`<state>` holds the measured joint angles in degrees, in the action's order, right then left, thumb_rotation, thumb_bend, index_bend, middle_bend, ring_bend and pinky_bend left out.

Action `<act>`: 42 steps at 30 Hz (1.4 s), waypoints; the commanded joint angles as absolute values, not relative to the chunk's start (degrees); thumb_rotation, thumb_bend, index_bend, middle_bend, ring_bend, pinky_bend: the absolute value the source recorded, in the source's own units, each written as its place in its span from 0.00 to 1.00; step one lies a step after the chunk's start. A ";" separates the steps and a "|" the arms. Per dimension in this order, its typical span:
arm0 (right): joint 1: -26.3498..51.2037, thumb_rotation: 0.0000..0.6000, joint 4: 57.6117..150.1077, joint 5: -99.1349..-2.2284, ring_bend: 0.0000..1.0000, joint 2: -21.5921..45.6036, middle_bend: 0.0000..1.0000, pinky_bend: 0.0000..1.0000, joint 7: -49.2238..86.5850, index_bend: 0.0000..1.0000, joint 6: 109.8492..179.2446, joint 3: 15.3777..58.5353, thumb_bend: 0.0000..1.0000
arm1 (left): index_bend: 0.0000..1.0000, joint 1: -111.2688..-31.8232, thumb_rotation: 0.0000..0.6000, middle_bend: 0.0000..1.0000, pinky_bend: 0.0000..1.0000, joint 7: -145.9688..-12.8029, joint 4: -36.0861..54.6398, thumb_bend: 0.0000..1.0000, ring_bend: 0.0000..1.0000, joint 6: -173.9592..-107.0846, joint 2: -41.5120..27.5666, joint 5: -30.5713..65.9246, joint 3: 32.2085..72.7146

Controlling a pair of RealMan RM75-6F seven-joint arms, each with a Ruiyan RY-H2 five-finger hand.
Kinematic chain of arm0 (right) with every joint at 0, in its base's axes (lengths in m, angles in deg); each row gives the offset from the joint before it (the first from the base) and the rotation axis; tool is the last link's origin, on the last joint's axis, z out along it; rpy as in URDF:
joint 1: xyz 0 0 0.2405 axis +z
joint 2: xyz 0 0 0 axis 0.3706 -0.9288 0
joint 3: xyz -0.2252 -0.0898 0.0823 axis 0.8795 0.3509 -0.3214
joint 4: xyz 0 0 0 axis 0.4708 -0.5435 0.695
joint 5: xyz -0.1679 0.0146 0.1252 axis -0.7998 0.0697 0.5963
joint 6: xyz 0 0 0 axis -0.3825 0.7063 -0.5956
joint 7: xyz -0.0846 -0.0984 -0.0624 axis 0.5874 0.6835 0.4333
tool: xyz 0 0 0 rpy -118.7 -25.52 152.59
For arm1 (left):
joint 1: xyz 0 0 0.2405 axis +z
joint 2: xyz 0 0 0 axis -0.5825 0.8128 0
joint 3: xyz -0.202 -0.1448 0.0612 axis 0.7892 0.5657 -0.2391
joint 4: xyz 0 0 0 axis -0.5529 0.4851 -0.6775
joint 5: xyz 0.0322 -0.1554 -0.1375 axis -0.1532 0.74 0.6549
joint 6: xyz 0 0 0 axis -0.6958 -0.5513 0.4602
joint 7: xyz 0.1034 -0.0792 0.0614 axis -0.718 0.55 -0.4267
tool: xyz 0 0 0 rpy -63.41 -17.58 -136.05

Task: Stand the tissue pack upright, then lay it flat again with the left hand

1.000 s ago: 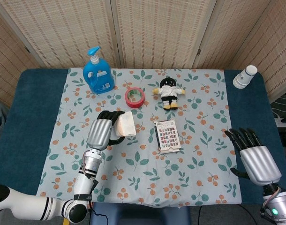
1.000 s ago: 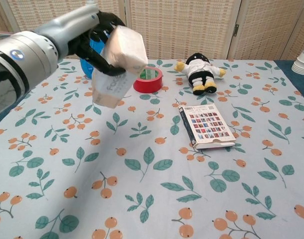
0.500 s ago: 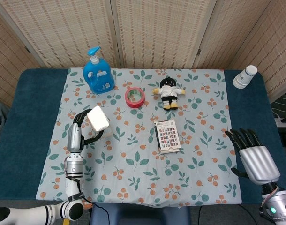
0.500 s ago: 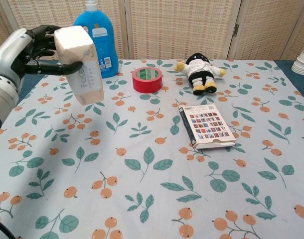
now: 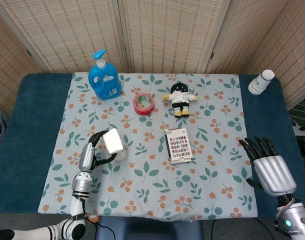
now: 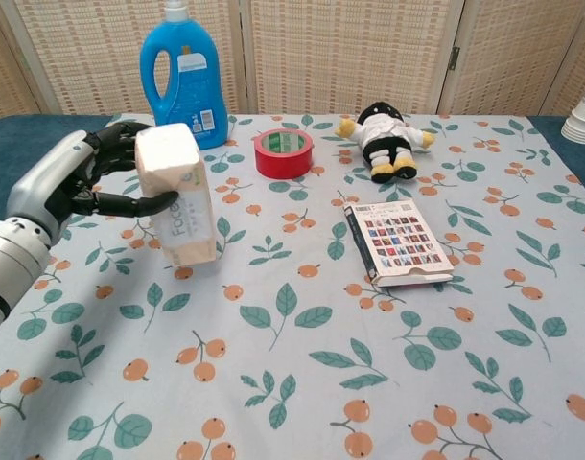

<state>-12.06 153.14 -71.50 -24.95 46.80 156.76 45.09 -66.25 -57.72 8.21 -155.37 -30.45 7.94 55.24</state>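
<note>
The tissue pack (image 6: 177,195) is a pale cream block with grey lettering, held upright just above the floral cloth at the left. My left hand (image 6: 81,182) grips it near the top, thumb across the front and fingers behind. In the head view the tissue pack (image 5: 114,142) sits just right of my left hand (image 5: 88,155). My right hand (image 5: 269,167) is raised over the table's right front corner, fingers spread, holding nothing. It is out of the chest view.
A blue detergent bottle (image 6: 180,77) stands behind the pack. A red tape roll (image 6: 283,152) and a plush doll (image 6: 384,137) lie mid-table. A booklet (image 6: 399,241) lies to the right. A white cup stack (image 5: 261,81) sits at the far right on the blue table (image 5: 32,125).
My left hand has carried the pack down and turned it upright; its lower end is now just above the cloth. The right hand has stayed still.
</note>
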 commanded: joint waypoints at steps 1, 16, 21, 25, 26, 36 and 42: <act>-12.05 1.00 153.13 -71.52 0.00 -24.71 0.06 0.03 47.18 0.00 156.85 45.14 0.03 | 0.32 -66.20 1.00 0.42 0.13 -56.73 9.43 0.28 0.15 -153.51 -30.42 7.39 55.53; -11.70 1.00 152.86 -70.31 0.00 -24.09 0.06 0.03 48.26 0.00 156.54 45.15 0.03 | 0.32 -65.36 1.00 0.41 0.16 -52.96 16.38 0.28 0.15 -149.77 -31.19 5.21 56.47; -11.68 1.00 153.56 -70.10 0.00 -24.36 0.06 0.03 48.64 0.00 156.41 45.33 0.03 | 0.23 -65.02 1.00 0.38 0.18 -52.56 15.69 0.27 0.13 -148.80 -30.95 4.94 56.61; -11.79 1.00 153.72 -70.23 0.00 -24.50 0.06 0.03 48.57 0.00 156.74 45.35 0.03 | 0.05 -64.99 1.00 0.30 0.18 -51.35 14.75 0.24 0.08 -147.56 -30.30 4.50 56.66; -11.78 1.00 153.74 -70.18 0.00 -24.52 0.06 0.03 48.54 0.00 156.72 45.37 0.03 | 0.01 -65.02 1.00 0.24 0.17 -50.55 14.06 0.22 0.05 -146.77 -29.86 4.53 56.72; -11.81 1.00 154.51 -70.34 0.00 -25.14 0.06 0.03 48.40 0.00 156.50 45.73 0.07 | 0.00 -64.69 1.00 0.00 0.16 -49.47 11.84 0.13 0.00 -145.49 -28.02 3.38 56.74; -11.80 1.00 154.46 -70.75 0.00 -25.16 0.06 0.03 48.11 0.00 156.53 45.82 0.07 | 0.00 -64.20 1.00 0.00 0.16 -49.59 9.81 0.12 0.00 -145.71 -26.30 2.53 56.65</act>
